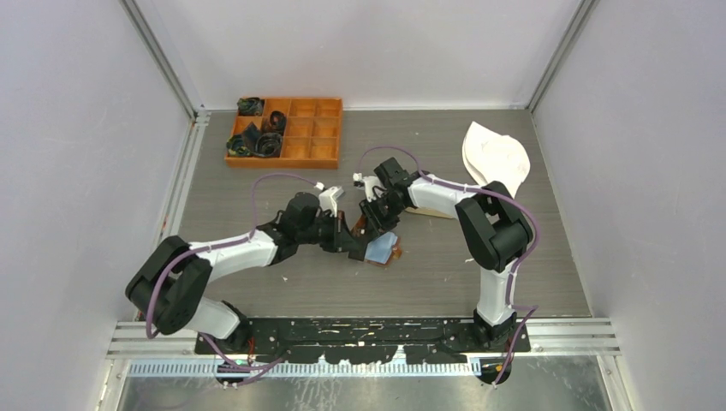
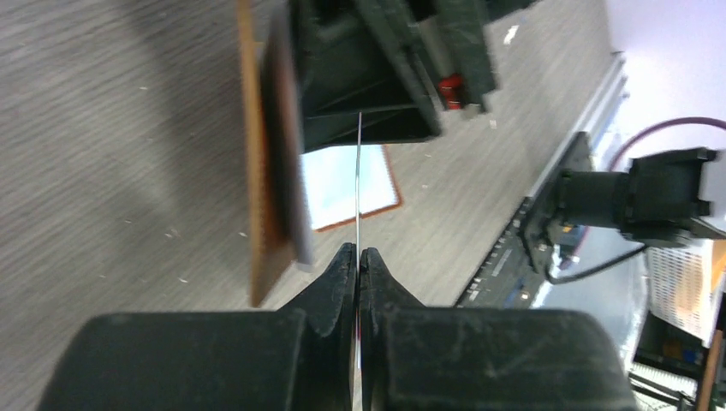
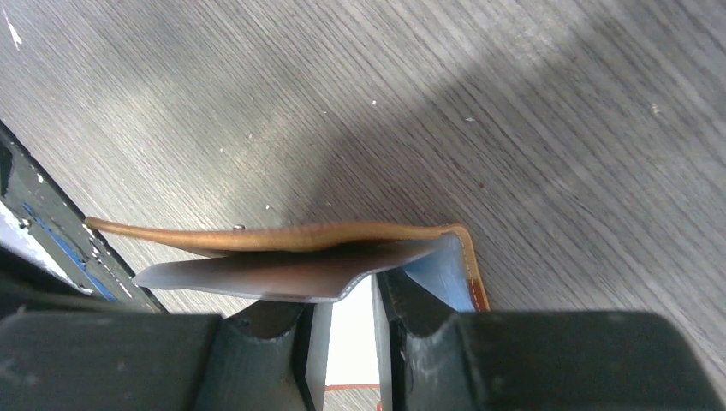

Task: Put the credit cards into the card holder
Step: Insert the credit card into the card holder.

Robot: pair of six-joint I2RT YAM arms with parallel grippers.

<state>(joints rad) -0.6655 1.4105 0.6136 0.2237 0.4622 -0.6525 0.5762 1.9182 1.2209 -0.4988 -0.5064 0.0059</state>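
Clearly, one credit card (image 2: 358,188) shows edge-on as a thin line. It is clamped between the closed fingers of the left gripper (image 2: 356,257), and its free end points toward the card holder (image 2: 267,171). The card holder is open at the middle of the table (image 3: 514,128). One brown flap stands up, and the other half lies flat, pale blue inside. The right gripper (image 3: 342,291) is at the raised flap with its jaws narrow; whether it really pinches the flap, I cannot tell. The risk, I think, is that the card misses the pocket mouth and pushes on the leather. Then it could bend, slip in the fingers, or knock the flap closed. The orange compartment box (image 1: 282,128) stands far left, well apart.
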